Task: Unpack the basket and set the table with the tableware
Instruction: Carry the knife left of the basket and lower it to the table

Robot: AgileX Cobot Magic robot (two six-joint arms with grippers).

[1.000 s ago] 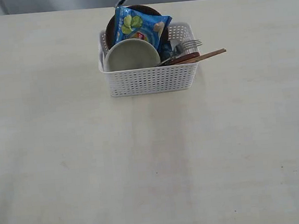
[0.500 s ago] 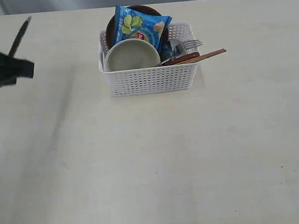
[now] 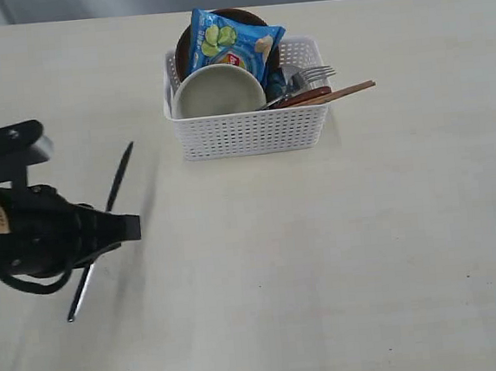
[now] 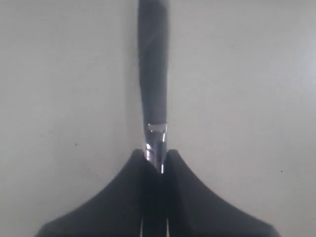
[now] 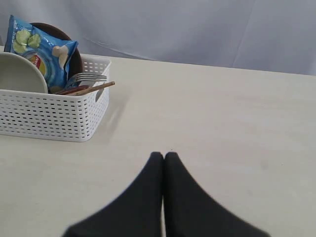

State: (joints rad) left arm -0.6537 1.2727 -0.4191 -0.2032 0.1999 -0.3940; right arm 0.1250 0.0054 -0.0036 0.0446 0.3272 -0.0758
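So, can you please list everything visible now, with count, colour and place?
table: 1, pale beige, under everything
basket: 1, white, far middle of table
bowl: 1, cream, in basket, left part
plate: 1, brown, in basket, behind chip bag
chip bag: 1, blue, in basket, behind bowl
fork: 1, steel, in basket, right part
spoon: 1, red-brown, beside fork
chopsticks: count unclear, wooden, jutting over basket's right end
knife: 1, steel, in left gripper, left of basket
left gripper: 1, black, shut on knife
right gripper: 1, black, shut, empty
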